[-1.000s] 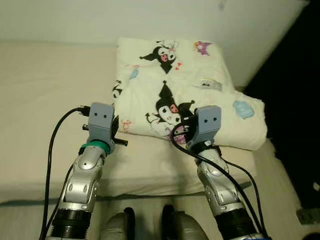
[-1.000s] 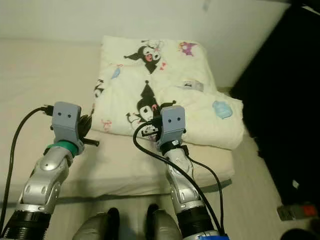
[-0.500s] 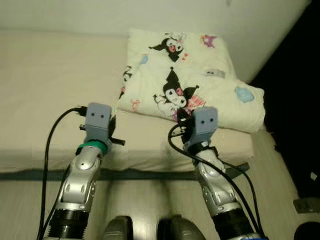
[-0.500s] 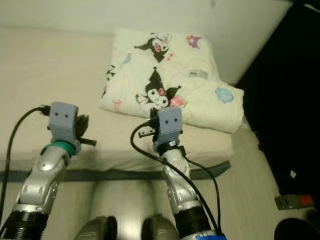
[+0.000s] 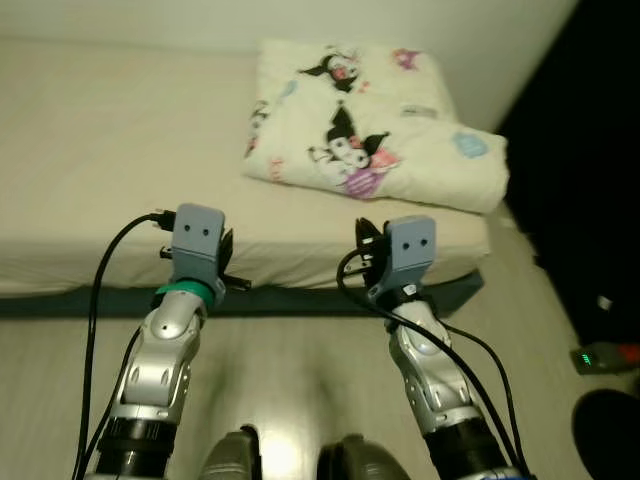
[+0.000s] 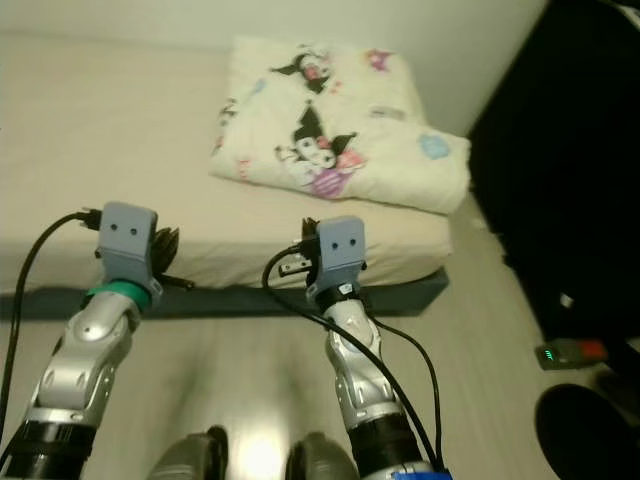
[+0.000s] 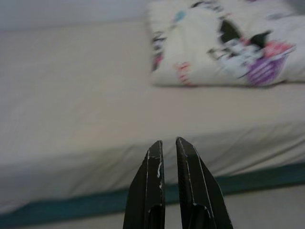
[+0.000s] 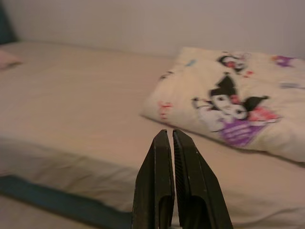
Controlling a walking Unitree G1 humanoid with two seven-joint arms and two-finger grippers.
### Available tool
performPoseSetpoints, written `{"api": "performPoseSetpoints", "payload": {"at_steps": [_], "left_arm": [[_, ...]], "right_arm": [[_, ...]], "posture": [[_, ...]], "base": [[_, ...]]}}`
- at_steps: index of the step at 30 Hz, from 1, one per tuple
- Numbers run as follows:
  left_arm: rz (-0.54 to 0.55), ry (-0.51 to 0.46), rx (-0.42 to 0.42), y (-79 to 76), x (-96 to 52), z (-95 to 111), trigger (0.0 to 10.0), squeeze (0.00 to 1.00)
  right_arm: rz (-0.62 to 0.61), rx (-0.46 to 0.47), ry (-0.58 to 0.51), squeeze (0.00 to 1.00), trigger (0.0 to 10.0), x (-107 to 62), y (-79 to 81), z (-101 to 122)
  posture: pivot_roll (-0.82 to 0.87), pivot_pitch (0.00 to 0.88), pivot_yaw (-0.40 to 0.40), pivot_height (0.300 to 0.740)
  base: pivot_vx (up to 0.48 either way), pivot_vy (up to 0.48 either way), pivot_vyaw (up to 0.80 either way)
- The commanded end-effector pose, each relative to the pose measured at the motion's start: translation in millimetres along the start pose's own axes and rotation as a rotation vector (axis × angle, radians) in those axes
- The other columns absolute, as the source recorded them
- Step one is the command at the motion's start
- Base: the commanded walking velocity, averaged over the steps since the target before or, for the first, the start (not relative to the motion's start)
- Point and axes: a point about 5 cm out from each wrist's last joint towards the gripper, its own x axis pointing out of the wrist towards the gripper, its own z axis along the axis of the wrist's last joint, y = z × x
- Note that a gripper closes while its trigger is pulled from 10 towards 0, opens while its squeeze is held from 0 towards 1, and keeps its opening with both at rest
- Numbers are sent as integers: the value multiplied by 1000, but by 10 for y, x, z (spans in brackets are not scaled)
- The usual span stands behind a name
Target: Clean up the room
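— Starting with the biggest thing: what takes up most of the scene?

— One bed (image 5: pixel 120 150), covered in a plain beige sheet, with a dark teal base strip (image 5: pixel 300 300) running along its near edge. It stretches off to the robot's left.

— And on it?

— One folded blanket (image 5: pixel 370 130), cream with black-and-white cartoon figures printed on it (a purple patch shows near its front edge). It lies on the bed's right end, up against the pale wall (image 5: pixel 300 20) behind, and neither arm touches it.

— What is below the bed?

— Pale floor (image 5: pixel 300 390), a bit blurred. To the right is a dark area, and near it on the floor sits one small device (image 5: pixel 600 356) with a green light and a red end; I cannot tell what it is.

— Now the arms. How many, and where?

— Two, both raised in front of the body over the floor, short of the bed's edge. The left gripper (image 7: pixel 167 143) points toward the mattress side; its two black fingers are nearly together with a thin slit between them, holding nothing. The right gripper (image 8: pixel 170 133) aims at the bed with the blanket beyond it; its two fingers are pressed together, also empty.

— Anything smaller?

— Black cables (image 5: pixel 100 290) loop from each wrist, and the robot's two feet (image 5: pixel 290 460) show at the bottom edge.
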Motion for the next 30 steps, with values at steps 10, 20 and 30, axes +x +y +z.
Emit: {"api": "performPoseSetpoints", "payload": {"at_steps": [10,20,30], "left_arm": [[-31,28,-1,-73,-11,-67,10000,0],[-29,28,4,-72,-12,-70,10000,0],[-31,29,5,-77,-11,-78,10000,0]], "right_arm": [[-36,-7,33,0,10000,-43,-79,-89],[-41,-9,39,0,10000,-47,-94,-105],[-45,0,41,0,10000,-57,-97,-121]], "posture": [[8,72,-6,740],[8,72,-6,740],[8,72,-5,740]], "base": [[0,0,0],[0,0,0],[0,0,0]]}}
